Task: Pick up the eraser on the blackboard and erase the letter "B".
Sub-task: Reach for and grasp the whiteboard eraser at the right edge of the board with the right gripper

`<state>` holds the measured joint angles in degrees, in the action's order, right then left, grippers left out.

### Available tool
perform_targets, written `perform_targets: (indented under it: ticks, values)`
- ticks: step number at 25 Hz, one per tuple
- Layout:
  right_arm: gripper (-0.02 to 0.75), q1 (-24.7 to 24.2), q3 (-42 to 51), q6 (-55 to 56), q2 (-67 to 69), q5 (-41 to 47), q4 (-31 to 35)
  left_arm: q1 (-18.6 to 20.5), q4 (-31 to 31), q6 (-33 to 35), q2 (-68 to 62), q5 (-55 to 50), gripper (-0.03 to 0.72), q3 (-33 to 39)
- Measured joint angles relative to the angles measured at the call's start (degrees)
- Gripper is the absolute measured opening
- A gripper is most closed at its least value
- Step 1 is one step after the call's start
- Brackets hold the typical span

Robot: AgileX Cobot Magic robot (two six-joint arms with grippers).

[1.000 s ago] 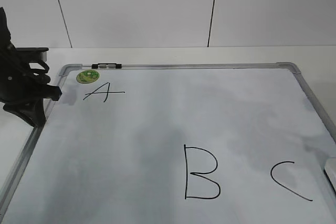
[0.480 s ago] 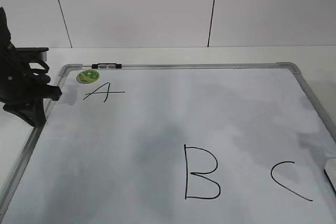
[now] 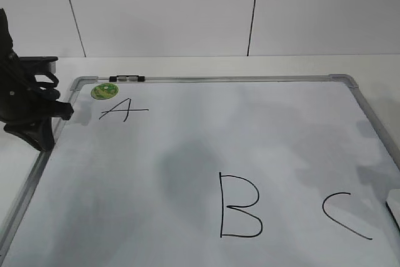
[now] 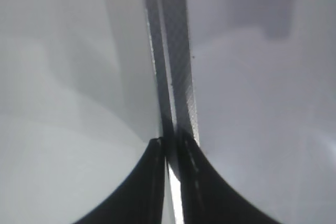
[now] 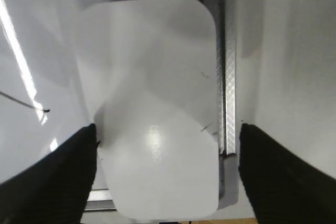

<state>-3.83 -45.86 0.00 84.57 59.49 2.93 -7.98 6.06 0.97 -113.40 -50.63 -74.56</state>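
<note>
The blackboard [image 3: 187,148] is a white board with a silver frame, lying flat. The letter "B" [image 3: 239,206] is drawn in black near its front middle. The white eraser [image 5: 152,108] lies at the board's right edge against the frame [image 5: 226,77]; only a sliver of it shows in the exterior view [image 3: 394,206]. My right gripper [image 5: 168,129] is open with one finger on each side of the eraser, the left finger at its edge. My left gripper [image 3: 62,110] is shut and empty over the board's left frame [image 4: 176,51].
A small "A" [image 3: 123,110] and a round green magnet [image 3: 104,91] are at the board's far left. A curved "C" [image 3: 344,214] is right of the "B". A small black and silver clip [image 3: 127,79] sits on the top frame. A white wall stands behind.
The shadows on the right part of the board have shifted slightly. The left arm and the eraser have not moved.
</note>
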Motion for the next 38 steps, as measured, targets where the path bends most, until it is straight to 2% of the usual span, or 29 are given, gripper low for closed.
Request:
perform_targets:
  ticks: [11, 17, 20, 22, 25, 27, 33, 38]
  values:
    - [0.659, 0.0, 0.0, -0.63, 1.08, -1.96, -0.18, 0.0, 0.0, 0.0, 0.0, 0.0, 0.043, 0.0]
    - [0.573, 0.0, 0.0, -0.63, 1.08, -2.77, 0.17, 0.0, 0.0, 0.0, 0.0, 0.0, 0.043, 0.0]
    - [0.557, 0.0, 0.0, -0.63, 1.08, -2.86, 0.17, 0.0, 0.0, 0.0, 0.0, 0.0, 0.043, 0.0]
    - [0.561, 0.0, 0.0, -0.63, 1.08, -2.86, 0.21, 0.0, 0.0, 0.0, 0.0, 0.0, 0.043, 0.0]
    - [0.636, 0.0, 0.0, -1.87, 1.08, -2.97, 0.21, 0.0, 0.0, 0.0, 0.0, 0.0, 0.043, 0.0]
    - [0.658, 0.0, 0.0, -2.45, 1.08, -2.97, 0.1, 0.0, 0.0, 0.0, 0.0, 0.0, 0.043, 0.0]
    - [0.668, 0.0, 0.0, -5.92, 1.17, -3.19, 4.05, 0.0, 0.0, 0.0, 0.0, 0.1, 0.043, 0.0]
    - [0.669, 0.0, 0.0, -6.44, 1.17, -2.98, 3.6, 0.0, 0.0, 0.0, 0.0, 0.21, 0.043, 0.0]
